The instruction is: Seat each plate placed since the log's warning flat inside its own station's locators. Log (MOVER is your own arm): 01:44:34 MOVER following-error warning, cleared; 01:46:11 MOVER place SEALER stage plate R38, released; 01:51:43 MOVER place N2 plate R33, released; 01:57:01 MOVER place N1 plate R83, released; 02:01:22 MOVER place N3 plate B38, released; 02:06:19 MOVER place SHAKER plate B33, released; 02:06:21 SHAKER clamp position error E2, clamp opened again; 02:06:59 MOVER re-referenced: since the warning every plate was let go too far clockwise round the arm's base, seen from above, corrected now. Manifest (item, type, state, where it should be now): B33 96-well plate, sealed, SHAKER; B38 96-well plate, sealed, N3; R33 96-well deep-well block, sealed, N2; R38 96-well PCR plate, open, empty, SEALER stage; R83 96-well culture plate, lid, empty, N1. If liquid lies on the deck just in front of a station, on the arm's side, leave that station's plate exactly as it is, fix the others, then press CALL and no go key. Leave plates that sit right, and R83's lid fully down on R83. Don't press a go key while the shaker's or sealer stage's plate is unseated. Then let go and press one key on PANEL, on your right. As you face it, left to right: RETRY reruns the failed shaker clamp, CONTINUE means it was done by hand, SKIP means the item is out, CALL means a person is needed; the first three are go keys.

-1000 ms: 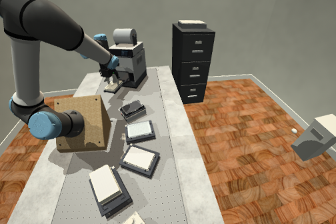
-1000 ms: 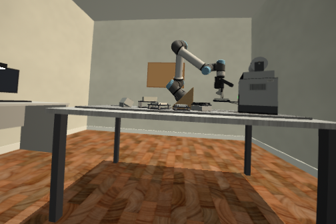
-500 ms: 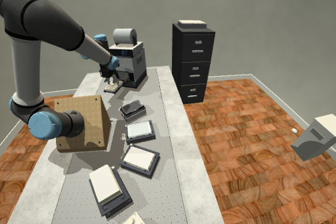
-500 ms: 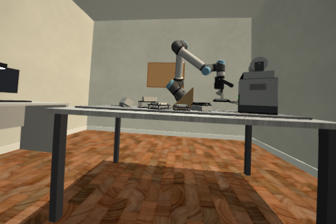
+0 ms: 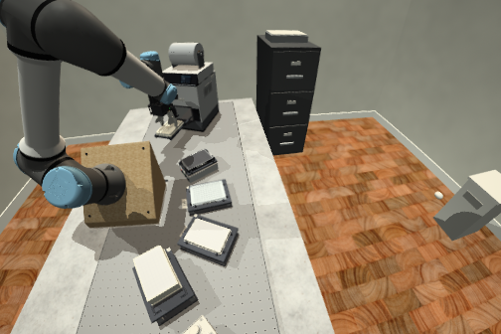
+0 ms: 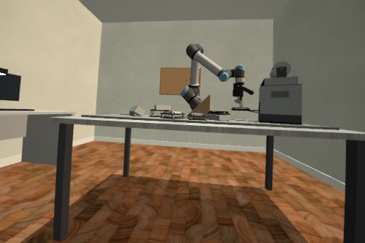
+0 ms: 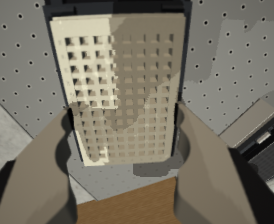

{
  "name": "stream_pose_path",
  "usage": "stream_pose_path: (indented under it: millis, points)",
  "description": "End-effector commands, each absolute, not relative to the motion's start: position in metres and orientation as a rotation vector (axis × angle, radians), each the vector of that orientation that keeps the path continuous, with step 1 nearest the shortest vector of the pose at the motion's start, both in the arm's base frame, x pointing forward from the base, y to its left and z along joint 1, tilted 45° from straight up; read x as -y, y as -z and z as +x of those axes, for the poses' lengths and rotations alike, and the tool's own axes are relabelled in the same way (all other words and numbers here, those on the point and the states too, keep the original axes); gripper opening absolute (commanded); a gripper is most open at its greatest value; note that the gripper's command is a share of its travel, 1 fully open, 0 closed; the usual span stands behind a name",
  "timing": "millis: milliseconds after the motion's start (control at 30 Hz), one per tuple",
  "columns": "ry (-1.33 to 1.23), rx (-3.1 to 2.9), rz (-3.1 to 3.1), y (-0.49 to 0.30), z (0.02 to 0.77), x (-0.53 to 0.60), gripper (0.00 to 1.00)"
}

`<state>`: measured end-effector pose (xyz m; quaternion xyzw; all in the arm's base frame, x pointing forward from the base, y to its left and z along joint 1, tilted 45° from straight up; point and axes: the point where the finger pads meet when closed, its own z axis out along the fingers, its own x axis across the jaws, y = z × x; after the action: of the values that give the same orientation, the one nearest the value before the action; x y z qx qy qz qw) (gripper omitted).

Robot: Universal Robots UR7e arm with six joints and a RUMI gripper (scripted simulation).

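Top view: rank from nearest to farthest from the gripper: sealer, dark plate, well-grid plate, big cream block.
1. Sealer: right beside the gripper, which is shut on the PCR plate at the sealer's front.
2. Dark plate: next down the deck.
3. Well-grid plate: mid-deck, beyond the dark one.
4. Big cream block: near end of the deck, farthest.

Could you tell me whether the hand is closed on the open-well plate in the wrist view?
Yes, the hand has a finger pressed against each long side of the cream open-well plate.
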<state>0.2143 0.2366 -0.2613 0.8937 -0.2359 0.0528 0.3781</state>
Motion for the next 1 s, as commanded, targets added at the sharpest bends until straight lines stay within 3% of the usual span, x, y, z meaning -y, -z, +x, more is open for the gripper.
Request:
stream_pose_path:
  millis: [0, 800, 833, 967]
  points:
    - [-0.136, 0.603, 2.285, 0.2612, 0.2146, -0.2371, 0.0]
    - [-0.136, 0.603, 2.285, 0.2612, 0.2146, -0.2371, 0.0]
    - [-0.136, 0.603, 2.285, 0.2612, 0.2146, -0.2371, 0.82]
    - [-0.136, 0.603, 2.285, 0.2612, 0.2146, -0.2371, 0.82]
